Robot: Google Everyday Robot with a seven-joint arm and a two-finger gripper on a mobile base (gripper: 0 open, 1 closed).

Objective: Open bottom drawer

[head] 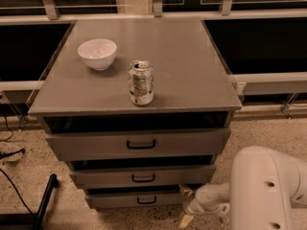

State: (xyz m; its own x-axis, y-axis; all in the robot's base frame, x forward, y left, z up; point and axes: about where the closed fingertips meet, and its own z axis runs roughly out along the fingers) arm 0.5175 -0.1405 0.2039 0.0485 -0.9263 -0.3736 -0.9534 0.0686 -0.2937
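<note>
— What is seen at the far left?

— A black cable (pixel 10 183) is laid across the speckled floor (pixel 120 219), and a black bar (pixel 44 198) is leaned down towards the lower corner.

— And on the cabinet?

— On the grey cabinet top (pixel 182 56) a white bowl (pixel 97 53) is set towards the back left. A drinks can (pixel 141 82) is stood upright nearer the front edge, right of the bowl and apart from it.

— How are the drawers arranged?

— Three grey fronts are stacked below the top. The widest drawer front (pixel 86 145) is placed highest, the mid-sized drawer front (pixel 105 178) under it, and the bottom drawer (pixel 110 200) lowest, just above the floor. Each is fitted with a small black handle at its middle; the bottom drawer's handle (pixel 146 200) is left untouched. A dark gap is seen above each front.

— Where is the gripper found?

— The gripper (pixel 184 205) is held low, just beside the right end of the bottom drawer, well to the right of its handle. Its tan fingertips (pixel 183 189) are spread, one above the other, and nothing is pinched between them. Whether the upper tip is pressed against the drawer cannot be told.

— And further right?

— The white arm (pixel 264 190) is seen in the lower right corner, bent towards the cabinet.
</note>
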